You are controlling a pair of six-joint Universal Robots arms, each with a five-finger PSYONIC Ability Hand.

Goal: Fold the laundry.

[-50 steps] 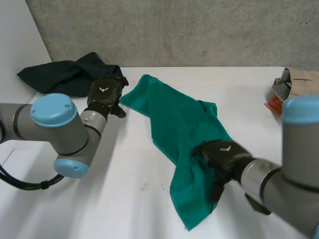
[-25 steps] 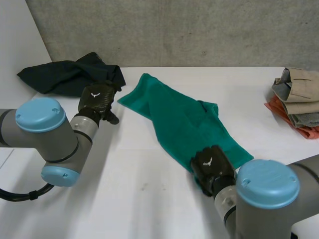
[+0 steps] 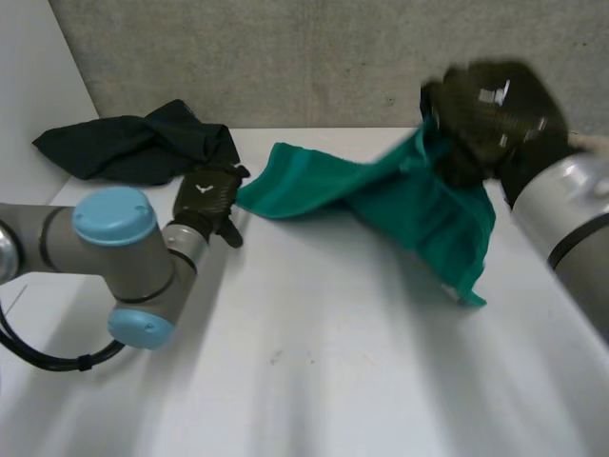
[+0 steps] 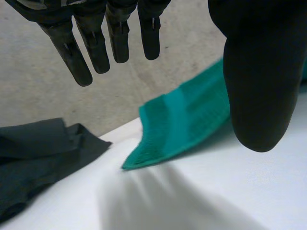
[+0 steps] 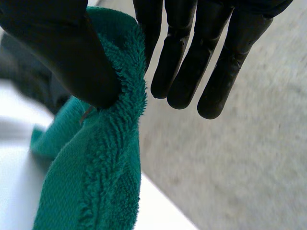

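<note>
Right hand (image 3: 490, 105) risen, pinching green towel (image 3: 381, 195) end; long axis runs left-right; left hand (image 3: 211, 190) relaxed, empty.

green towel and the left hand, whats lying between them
Bare white table, in the left wrist view: the open left hand hangs short of a corner of the green towel, the dark cloth off to one side.
</note>
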